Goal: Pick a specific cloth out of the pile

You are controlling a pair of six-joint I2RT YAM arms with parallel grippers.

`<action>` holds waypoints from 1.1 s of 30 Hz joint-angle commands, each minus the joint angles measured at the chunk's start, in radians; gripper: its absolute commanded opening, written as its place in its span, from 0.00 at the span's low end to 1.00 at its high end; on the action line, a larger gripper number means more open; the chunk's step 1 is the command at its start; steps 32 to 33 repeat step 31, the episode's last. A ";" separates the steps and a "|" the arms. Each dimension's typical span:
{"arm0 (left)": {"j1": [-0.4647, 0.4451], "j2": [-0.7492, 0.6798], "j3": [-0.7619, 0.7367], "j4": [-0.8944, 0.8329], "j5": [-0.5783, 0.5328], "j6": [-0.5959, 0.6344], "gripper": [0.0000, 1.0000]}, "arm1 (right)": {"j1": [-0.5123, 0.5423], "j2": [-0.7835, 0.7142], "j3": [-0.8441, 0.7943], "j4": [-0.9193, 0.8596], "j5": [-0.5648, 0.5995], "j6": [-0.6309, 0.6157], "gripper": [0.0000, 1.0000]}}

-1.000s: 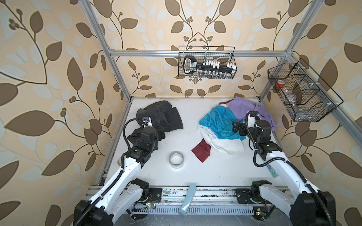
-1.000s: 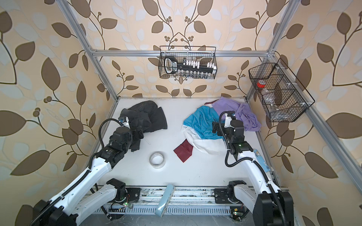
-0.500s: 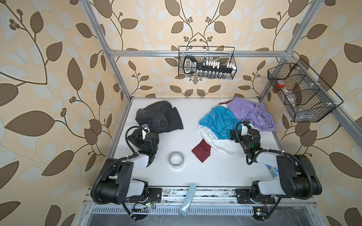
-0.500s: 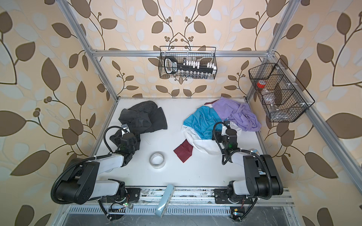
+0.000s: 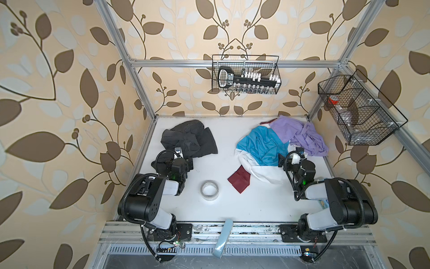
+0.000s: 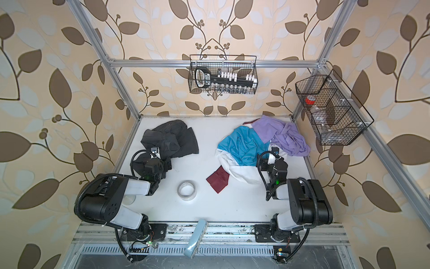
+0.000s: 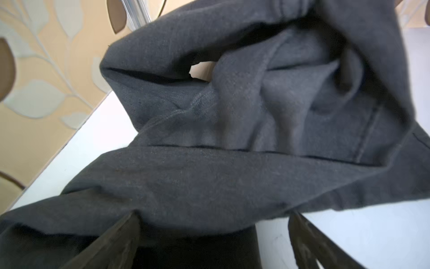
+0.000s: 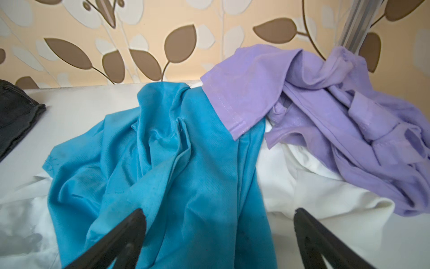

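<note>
dark grey, nearly black, the cloth (image 5: 189,139) lies by itself at the back left of the table (image 5: 232,209), well apart from the pile (image 5: 274,149) at the back right. the only writing you can find is a white label on the black tool (image 5: 226,76) in the back wire basket (image 5: 245,56), and it is too small to read. the table is plain white, the walls around it have cream paper with brown leaves, and silver metal bars make the frame. count with me: two arms, two wire baskets, the back one and the side basket (image 5: 372,130), one tape roll (image 5: 209,189) and one small maroon cloth (image 5: 239,180) just beside the pile's near edge. in the pile you see one lavender garment (image 5: 300,132) lying partly on one turquoise garment with a white cloth under it. your left gripper (image 7: 214,215) has its fingers wide apart, with the near end of the cloth lying across them and nothing pinched. your right gripper (image 8: 220,212) is spread wide too, low over the turquoise part of the pile and holding nothing.
</note>
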 commanded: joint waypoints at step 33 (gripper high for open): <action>0.031 -0.012 0.037 -0.037 0.041 -0.038 0.99 | 0.016 0.008 0.003 0.044 0.029 -0.007 1.00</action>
